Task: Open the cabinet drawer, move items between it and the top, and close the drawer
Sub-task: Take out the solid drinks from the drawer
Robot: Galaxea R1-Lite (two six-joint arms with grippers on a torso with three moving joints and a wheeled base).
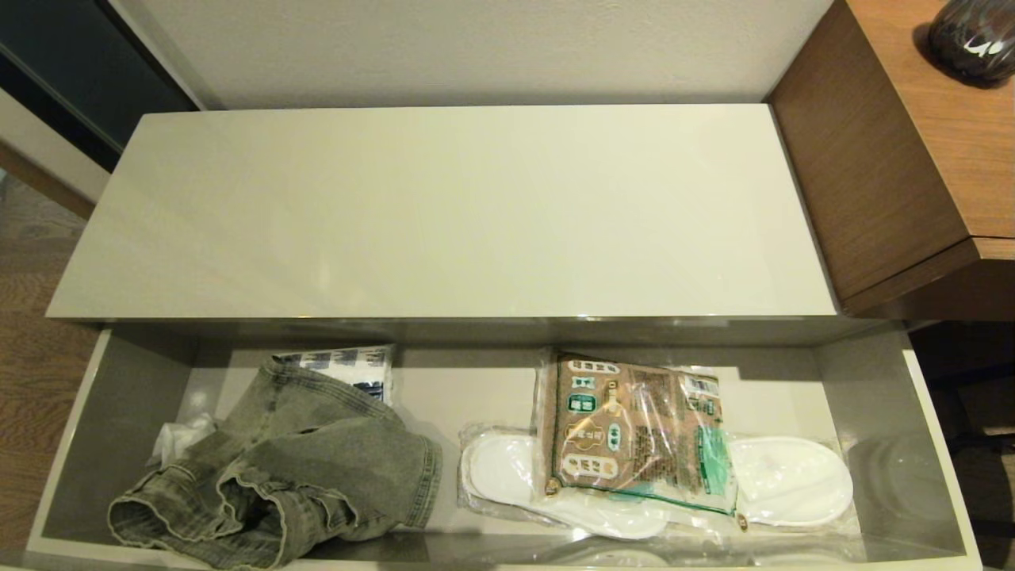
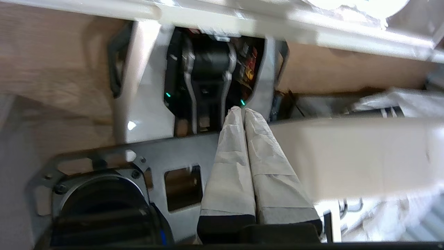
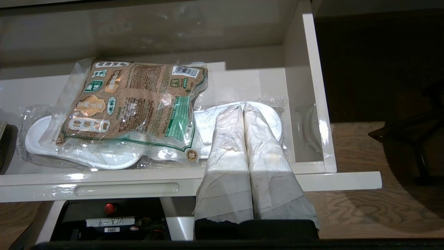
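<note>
Drawer (image 1: 936,444) is pulled all the way out under the cabinet top (image 1: 444,214), so you're looking straight down into it from the head camera. On the robot's left side of it, your faded grey-green denim garment (image 1: 293,468) lies crumpled in a heap, with a bit of white material peeking out beside it and a blue-and-white printed pack (image 1: 357,369) just behind it against the back wall. Toward the right side, the clear bag of brown granules (image 1: 626,428) with its green band lies flat on top of the white slippers (image 1: 785,480) in their clear plastic wrap, roughly covering their middle so a slipper end sticks out on either side. Nothing from the drawer is up on the glossy top.

Your left gripper (image 2: 241,110) isn't visible from the head camera; its wrist view shows the two wrapped fingers (image 2: 229,166) pressed together with nothing between them, down low in front of the robot's base, below the drawer's front edge. The right gripper (image 3: 243,108) is also pinched closed and empty, hanging in front of the drawer face near its right end, fingers (image 3: 267,152) pointing in toward the slippers. A wooden desk (image 1: 912,159) stands just to the right of the cabinet.
</note>
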